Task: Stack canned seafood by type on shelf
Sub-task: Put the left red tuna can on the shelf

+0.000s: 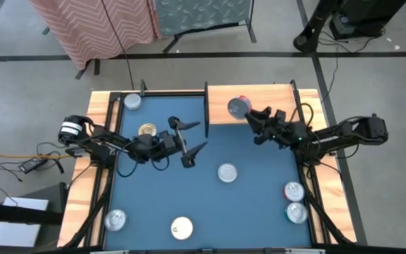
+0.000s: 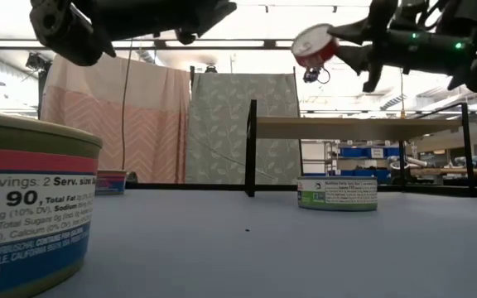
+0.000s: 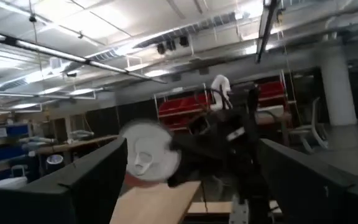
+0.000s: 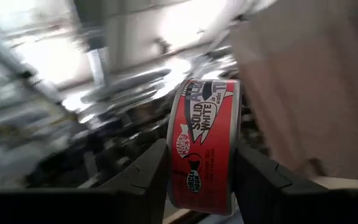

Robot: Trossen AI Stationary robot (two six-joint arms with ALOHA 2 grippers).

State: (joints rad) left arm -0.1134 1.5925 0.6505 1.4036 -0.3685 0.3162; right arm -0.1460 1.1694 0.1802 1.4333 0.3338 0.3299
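Red tin (image 4: 204,146) clamped in right end effector (image 1: 249,115) above bare shelf (image 1: 273,95); left end effector (image 1: 189,141) wide open, empty; other tins scattered, unstacked.

I see bright ceiling lights (image 3: 135,46) glaring overhead, motion blur smearing the background behind the red tin (image 4: 204,143), and the near can (image 2: 27,207) looming large, its label print readable.

Red-labelled tin (image 4: 202,144) on edge above light-wood shelf (image 1: 259,95), seven other tins scattered on table
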